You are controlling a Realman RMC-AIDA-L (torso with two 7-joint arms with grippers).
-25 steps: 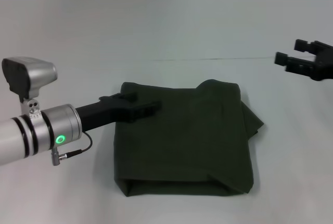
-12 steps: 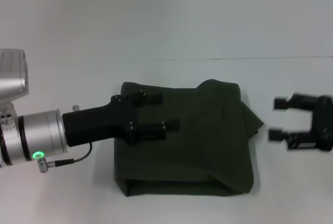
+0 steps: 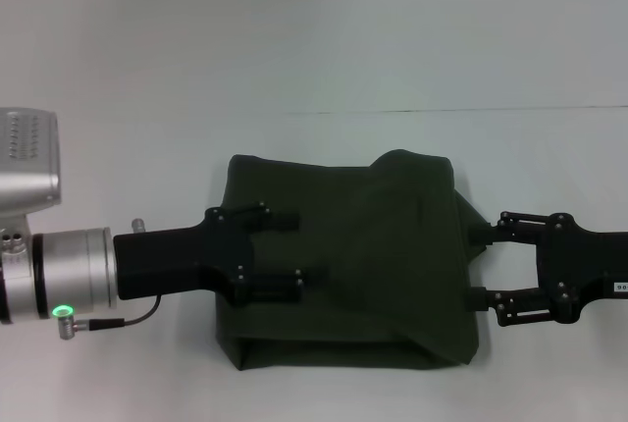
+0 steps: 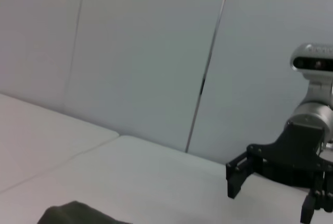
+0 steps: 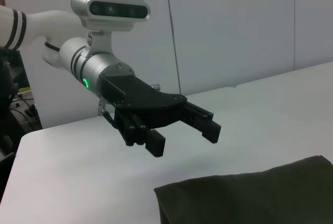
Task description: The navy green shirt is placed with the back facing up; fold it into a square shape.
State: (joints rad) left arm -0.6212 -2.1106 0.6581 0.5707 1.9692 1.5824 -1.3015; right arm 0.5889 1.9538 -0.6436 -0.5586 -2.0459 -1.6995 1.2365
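Down at the near edge of the white worktop lies the navy green shirt, already a roughly square bundle of dark matte cotton, its near hem doubled under and a loose flap poking out at its right side. Over its left half hangs the left claw, black fingers spread wide apart, hovering rather than touching in the right wrist view. Opposite it, the right claw sits just at the shirt's right edge, fingers likewise spread, straddling that stray flap. Looks like a tidying step: my call is the right side wants tucking in and the diagonal ridge across the top pressing flat. Best done low and slow, sliding along the cloth, because soft jersey like this drags and bunches easily. Beyond the bundle, the far edge rises in a rounded hump, then bare worktop runs out.
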